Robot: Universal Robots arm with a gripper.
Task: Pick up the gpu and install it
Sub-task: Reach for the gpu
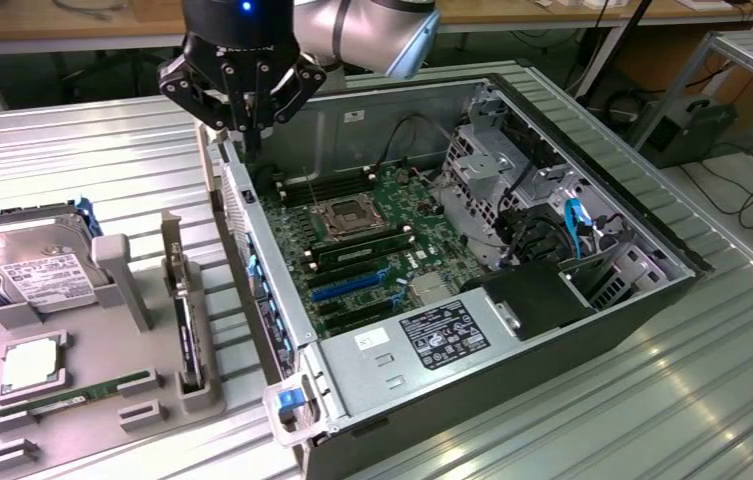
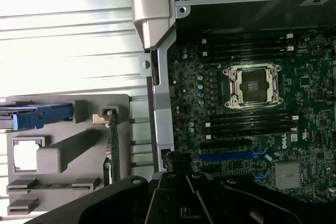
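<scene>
Exterior view puts the pincer (image 1: 251, 135) hanging above the far corner of the open computer case (image 1: 376, 115). It sits over the top edge of the case's rear wall, with its fingers pointing straight down. They are pressed together and nothing is between them, so it carries no load. In the wrist view the dark fingers (image 2: 181, 203) sit just inside that same wall, above the motherboard (image 1: 376, 250) and close to the blue expansion slots (image 2: 231, 157). The gpu (image 1: 187, 320) is not in the case. It stands on its edge in a slot of the grey parts tray (image 1: 89, 345), which lies just outside the case's rear wall on the exterior view's left. From the pincer the card therefore lies across that wall and away from the motherboard, further along the wall toward the case's near corner. Its long axis runs roughly parallel to the rear wall, so it shows as a thin dark strip (image 2: 113, 150). What looks like its silver bracket is at the end nearer the pincer. As I judge it, the single arm would have to cross the wall and meet the card's narrow top edge along that line. Further from the case on the same tray lie a hard drive (image 1: 36, 265) and a green memory stick (image 1: 76, 393), well apart from the fingers.
</scene>
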